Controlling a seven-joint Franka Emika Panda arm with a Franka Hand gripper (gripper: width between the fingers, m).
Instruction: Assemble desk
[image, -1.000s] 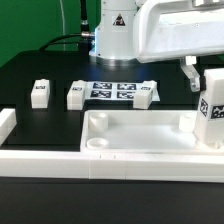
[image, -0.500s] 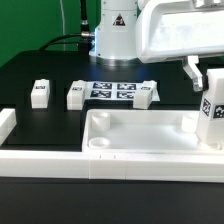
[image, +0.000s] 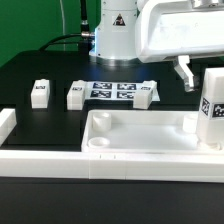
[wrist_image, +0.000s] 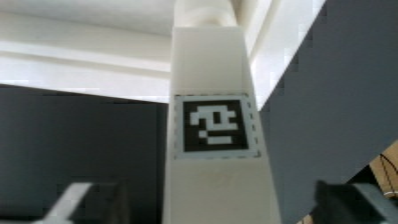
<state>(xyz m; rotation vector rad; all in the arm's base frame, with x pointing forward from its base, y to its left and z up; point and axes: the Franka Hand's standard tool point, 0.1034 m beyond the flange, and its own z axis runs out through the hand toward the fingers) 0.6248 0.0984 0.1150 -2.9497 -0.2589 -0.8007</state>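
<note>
The white tabletop (image: 140, 151) lies rim-up at the front of the exterior view. A white square-post leg (image: 212, 108) with a black-and-white tag stands upright at its right near corner. My gripper (image: 207, 80) straddles the top of this leg and is open. One finger (image: 184, 73) hangs apart from the leg on the exterior view's left; the other is hidden. In the wrist view the leg (wrist_image: 217, 120) runs down the middle between the jaws of the gripper (wrist_image: 214, 206), with a dark gap on each side.
Three loose legs lie on the black table: one at the left (image: 40, 93), two (image: 76, 96) (image: 146, 95) at the ends of the marker board (image: 112, 91). A low white rail (image: 8, 126) borders the left and front. The arm's base (image: 117, 30) stands behind.
The jaws have opened: the visible finger has moved left off the leg. The leg stays standing at the tabletop's corner.
</note>
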